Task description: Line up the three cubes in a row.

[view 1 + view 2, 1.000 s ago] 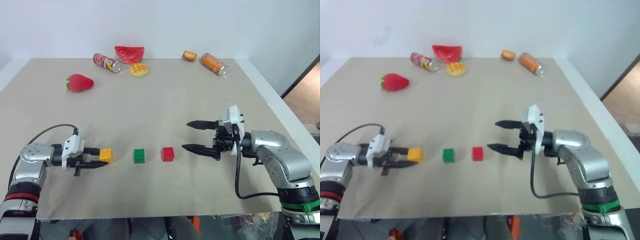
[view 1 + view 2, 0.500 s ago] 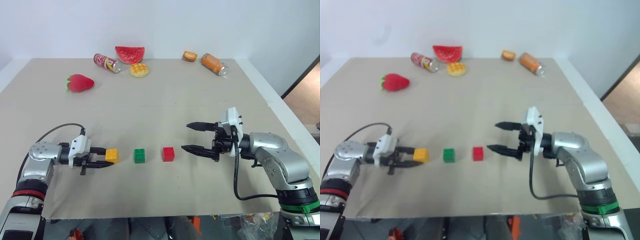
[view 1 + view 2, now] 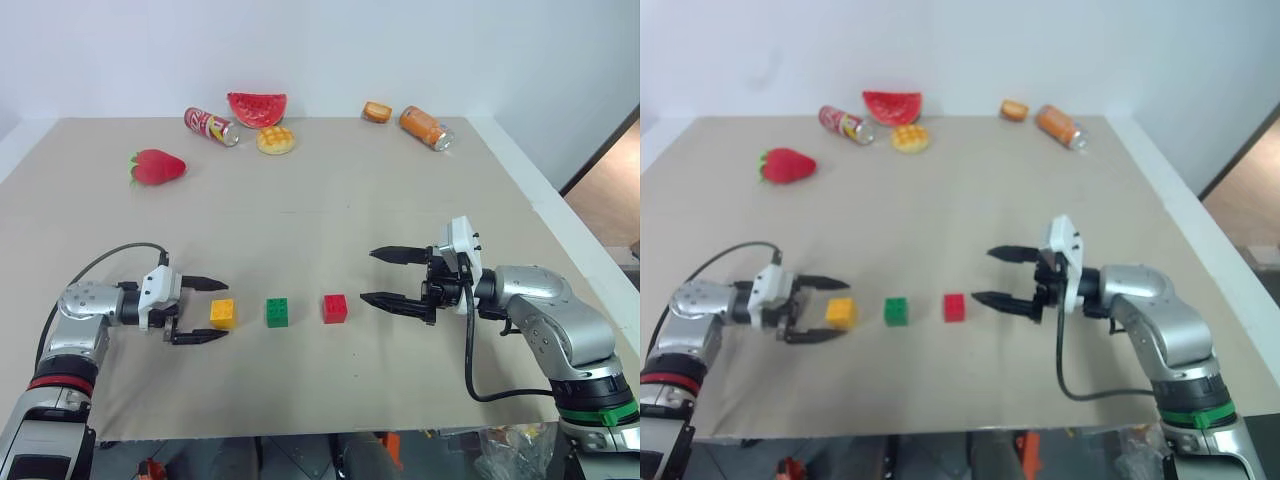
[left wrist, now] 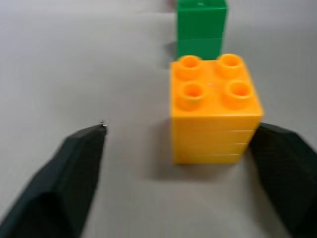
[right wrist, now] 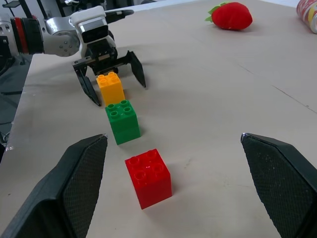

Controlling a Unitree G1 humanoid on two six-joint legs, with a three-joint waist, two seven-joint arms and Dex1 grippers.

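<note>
- Orange-yellow cube [image 3: 222, 313], green cube [image 3: 277, 312] and red cube [image 3: 335, 308] stand on the bench [image 3: 320, 215] in one straight row near its front edge, small gaps between them, none touching.
- Left tool [image 3: 204, 311]: fingers spread apart, one on each side of the orange-yellow cube, which sits on the bench between them; the left wrist view shows a clear gap on one side and the other finger close against it.
- Right tool [image 3: 382, 277]: fingers wide apart, holding nothing, just beside the red cube on the right end of the row.
- Strawberry [image 3: 157, 166], watermelon slice [image 3: 257, 107], two cans and a bun lie well apart at the far side.
</note>
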